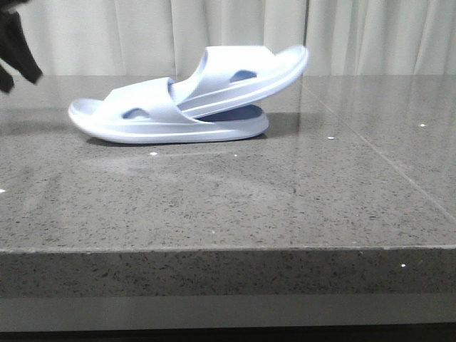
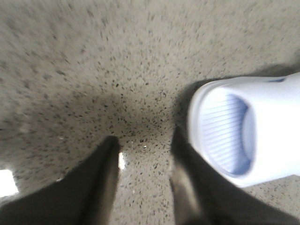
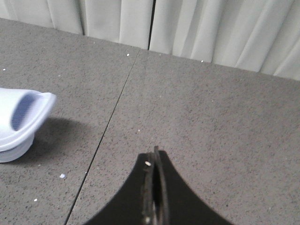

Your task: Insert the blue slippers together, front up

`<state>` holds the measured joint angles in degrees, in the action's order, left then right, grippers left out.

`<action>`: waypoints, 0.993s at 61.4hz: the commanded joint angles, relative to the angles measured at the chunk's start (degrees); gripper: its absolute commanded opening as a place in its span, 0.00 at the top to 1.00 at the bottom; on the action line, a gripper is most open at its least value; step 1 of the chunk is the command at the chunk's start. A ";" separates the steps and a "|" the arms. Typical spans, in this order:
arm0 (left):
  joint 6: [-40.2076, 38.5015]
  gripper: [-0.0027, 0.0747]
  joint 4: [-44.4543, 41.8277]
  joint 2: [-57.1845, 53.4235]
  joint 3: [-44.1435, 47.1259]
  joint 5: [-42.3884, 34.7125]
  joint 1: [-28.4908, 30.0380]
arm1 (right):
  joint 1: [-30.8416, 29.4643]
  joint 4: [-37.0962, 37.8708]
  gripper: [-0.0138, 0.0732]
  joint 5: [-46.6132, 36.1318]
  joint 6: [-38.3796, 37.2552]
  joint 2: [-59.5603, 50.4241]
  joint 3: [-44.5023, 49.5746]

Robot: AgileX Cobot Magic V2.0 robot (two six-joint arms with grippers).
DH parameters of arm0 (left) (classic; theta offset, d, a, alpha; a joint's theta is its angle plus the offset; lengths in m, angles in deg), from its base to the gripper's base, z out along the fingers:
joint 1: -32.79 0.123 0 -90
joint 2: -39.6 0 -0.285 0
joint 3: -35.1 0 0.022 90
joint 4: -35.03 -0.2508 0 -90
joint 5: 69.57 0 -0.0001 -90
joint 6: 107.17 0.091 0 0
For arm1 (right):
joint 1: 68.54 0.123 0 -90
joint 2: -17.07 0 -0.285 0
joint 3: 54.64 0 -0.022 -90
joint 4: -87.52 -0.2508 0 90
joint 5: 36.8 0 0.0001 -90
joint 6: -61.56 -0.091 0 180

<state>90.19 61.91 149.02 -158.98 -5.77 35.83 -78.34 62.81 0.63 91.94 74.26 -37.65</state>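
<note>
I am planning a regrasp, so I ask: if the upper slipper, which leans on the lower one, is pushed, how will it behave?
The upper slipper rests tilted, its raised end unsupported, so a push would probably tip or slide it off the lower slipper. Its thick sole suggests it is light and keeps its shape. The polished table likely lets both slide.

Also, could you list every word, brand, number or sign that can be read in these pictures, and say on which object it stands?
None can be read.
Blue slippers: no visible logo, size or print; the footbed shows only ribs.
Table: only speckles.
Curtain: plain.
Left gripper and right gripper: no visible marking.
</note>
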 commanded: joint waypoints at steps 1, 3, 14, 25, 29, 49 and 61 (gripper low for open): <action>-0.85 0.90 -0.47 -5.95 -2.13 -1.18 -0.12 | 0.05 -1.28 0.91 -5.63 1.24 -0.50 -1.36; -0.85 0.95 -0.78 -7.13 -2.13 -1.47 -0.12 | 0.17 -1.28 0.91 -5.64 1.26 -0.50 -1.36; 0.07 0.99 -1.86 -13.74 -2.02 -4.88 -0.12 | 5.57 -1.23 0.91 -7.48 3.48 -0.50 -0.70; 0.89 0.99 -5.31 -22.24 3.40 -12.70 -1.55 | 10.62 -1.18 0.91 -13.90 3.63 -1.64 4.10; 0.89 0.99 -6.81 -27.05 8.66 -17.79 -2.86 | 11.36 -1.18 0.91 -17.44 3.63 -2.61 7.12; 0.89 0.99 -8.88 -52.88 44.60 -50.27 -9.22 | 11.39 -1.29 0.91 -30.56 3.63 -14.37 22.71; 0.89 0.99 -8.52 -63.63 59.34 -58.19 -9.22 | 11.39 -1.29 0.91 -32.88 3.63 -19.84 28.40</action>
<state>91.01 52.47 89.11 -101.75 -56.30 27.17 -67.01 62.02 -26.51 94.99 56.22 -9.57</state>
